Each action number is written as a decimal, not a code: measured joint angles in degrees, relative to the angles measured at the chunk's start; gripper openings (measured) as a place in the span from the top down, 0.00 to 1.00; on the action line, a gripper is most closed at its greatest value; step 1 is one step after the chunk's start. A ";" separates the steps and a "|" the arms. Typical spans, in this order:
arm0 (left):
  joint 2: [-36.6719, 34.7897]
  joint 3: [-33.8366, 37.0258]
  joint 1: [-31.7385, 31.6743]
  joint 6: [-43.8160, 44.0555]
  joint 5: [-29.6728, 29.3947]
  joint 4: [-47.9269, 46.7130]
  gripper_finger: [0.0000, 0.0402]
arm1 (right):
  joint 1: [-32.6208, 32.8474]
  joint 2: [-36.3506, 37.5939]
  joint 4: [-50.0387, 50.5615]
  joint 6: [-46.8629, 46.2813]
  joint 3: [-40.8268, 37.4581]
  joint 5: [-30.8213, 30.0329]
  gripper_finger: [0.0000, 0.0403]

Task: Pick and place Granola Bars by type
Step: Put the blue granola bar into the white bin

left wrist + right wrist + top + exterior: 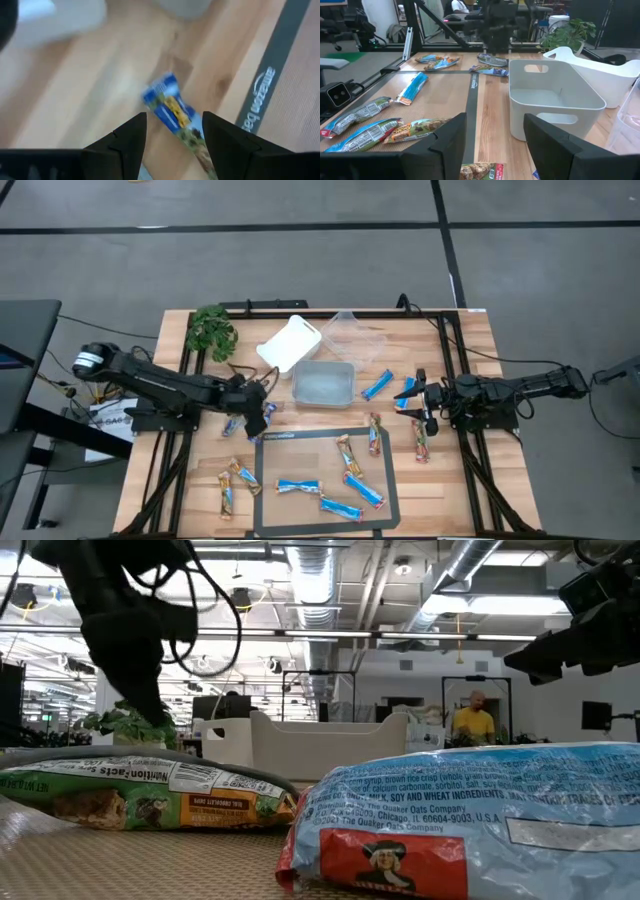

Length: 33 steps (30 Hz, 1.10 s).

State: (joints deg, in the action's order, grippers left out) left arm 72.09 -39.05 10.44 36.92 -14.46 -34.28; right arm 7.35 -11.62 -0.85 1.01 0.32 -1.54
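1. Overhead, the left gripper point(252, 420) hangs just off the upper left corner of the dark mat point(262, 510), its fingers point(127, 137) spread apart with nothing between them.
2. Directly under it, the left wrist view shows a blue-ended bar point(172, 110) lying slantwise on the wooden table point(470, 480), beside the mat's edge and not gripped.
3. The right gripper point(428, 408) waits near the table's right side, jaws apart and empty, pointing toward the middle.
4. Close to it lie a blue bar point(377, 385), another blue bar point(408, 392) right at its fingers, and a tan bar point(421, 442) just below.
5. On the mat rest three blue bars point(299, 486), point(340, 507), point(363, 490) and a tan bar point(346, 452); a further tan bar point(375, 434) lies across the mat's top edge.
6. Left of the mat, on bare wood, sit two tan bars point(240, 476), point(226, 495).
7. Three tubs stand at the back: a white tub point(290, 343) tilted, a grey tub point(322, 383) beside it, and a clear tub point(352, 335) behind.
8. A small green plant point(211, 332) sits at the back left corner.
9. From table height, a green-and-tan wrapped bar point(150, 795) and a blue wrapped bar point(470, 830) fill the foreground.
10. Far behind, a person in yellow point(473, 722) is in the room.
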 joint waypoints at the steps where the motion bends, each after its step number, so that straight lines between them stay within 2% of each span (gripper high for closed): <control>1: 1.69 -0.60 0.26 1.02 1.30 0.08 0.54 | 0.00 0.00 0.01 0.00 -0.02 0.00 0.53; 6: 8.52 -2.68 1.22 5.28 4.90 0.22 0.54 | 0.00 0.00 0.01 -0.01 0.00 0.00 0.53; 11: 11.94 -2.86 1.09 7.84 6.79 -0.12 0.54 | 0.00 0.02 0.01 -0.01 -0.01 0.02 0.53; 19: 12.45 -2.89 0.22 9.84 6.67 -4.57 0.54 | 0.00 0.00 0.01 0.00 -0.01 0.00 0.53; 33: 13.64 -2.94 0.17 7.98 7.83 -2.68 0.54 | 0.00 0.00 0.01 0.01 0.00 0.00 0.53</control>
State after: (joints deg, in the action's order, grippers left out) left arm 85.73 -41.99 10.61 44.90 -6.62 -36.97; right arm 7.35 -11.62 -0.84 1.02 0.32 -1.54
